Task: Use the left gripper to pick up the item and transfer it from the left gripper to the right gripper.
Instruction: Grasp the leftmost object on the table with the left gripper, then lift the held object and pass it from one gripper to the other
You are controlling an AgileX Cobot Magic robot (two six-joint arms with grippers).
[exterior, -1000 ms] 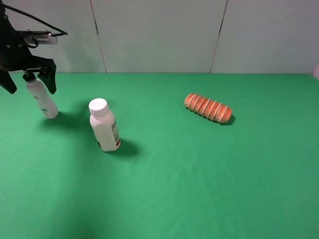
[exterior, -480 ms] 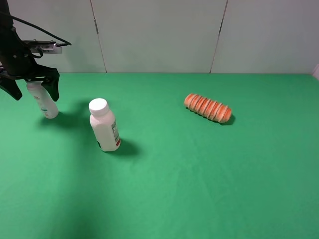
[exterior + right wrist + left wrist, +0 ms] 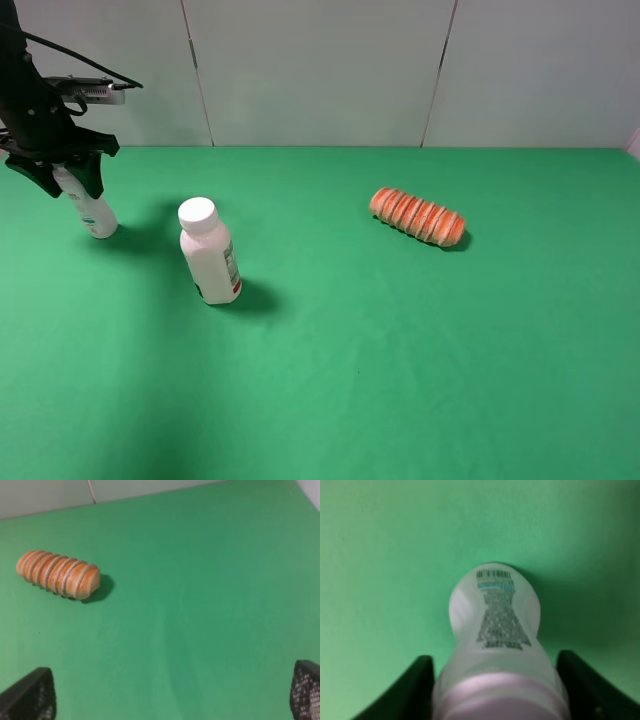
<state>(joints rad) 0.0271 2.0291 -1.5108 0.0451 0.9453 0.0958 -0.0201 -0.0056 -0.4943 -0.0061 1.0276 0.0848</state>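
Left fingers [image 3: 415,690] clamped on bottle [image 3: 495,615], either side

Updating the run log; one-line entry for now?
left tool: shut on slim bottle | slim bottle: on table, unlifted | right tool: open, empty

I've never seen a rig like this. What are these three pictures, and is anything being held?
This is a robot with two arms, each ending in jaws. The wide picture comes from a camera mounted high, off the arms; the other two come from cameras on the wrists. On the green table stand a slim white bottle and a stouter white bottle, and an orange bread roll lies further right. The left gripper has its jaws shut on the slim white bottle near its top; the bottle rests on the table. The right gripper shows only in its own wrist view, jaws open and empty.
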